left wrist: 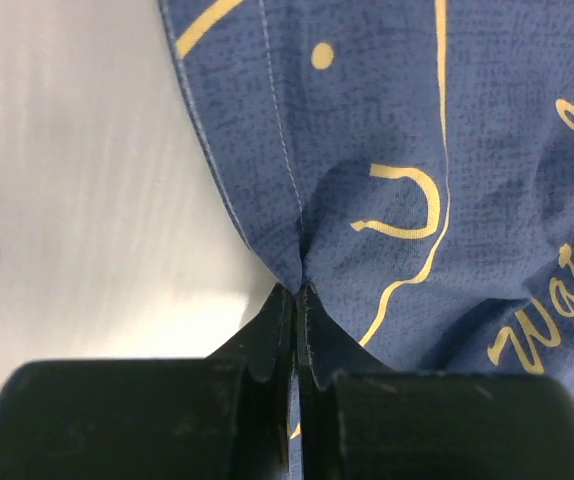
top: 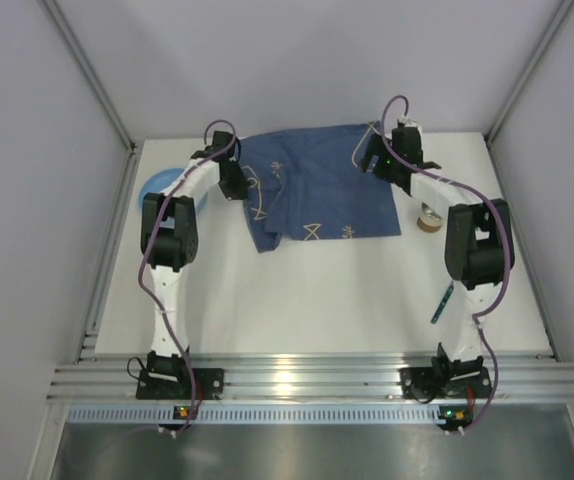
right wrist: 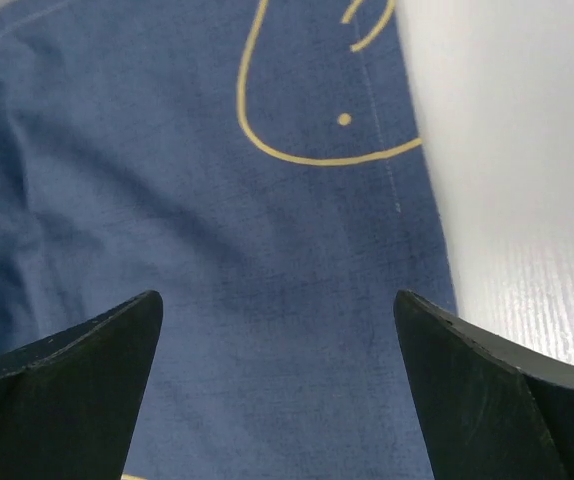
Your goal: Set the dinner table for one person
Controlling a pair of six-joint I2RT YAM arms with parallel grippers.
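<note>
A dark blue cloth with yellow fish drawings (top: pixel 317 185) lies rumpled at the back middle of the white dinner table (top: pixel 317 300). My left gripper (top: pixel 233 183) is at the cloth's left edge and is shut on a pinch of that edge, as the left wrist view (left wrist: pixel 297 292) shows. My right gripper (top: pixel 379 158) hovers over the cloth's right side with its jaws wide open and empty; the right wrist view shows flat cloth (right wrist: pixel 267 300) between the fingers (right wrist: pixel 467 370).
A light blue plate (top: pixel 165 184) sits at the back left, partly under my left arm. A small tan cup-like thing (top: pixel 430 218) stands beside my right arm. A thin teal utensil (top: pixel 441 302) lies near the right arm's base.
</note>
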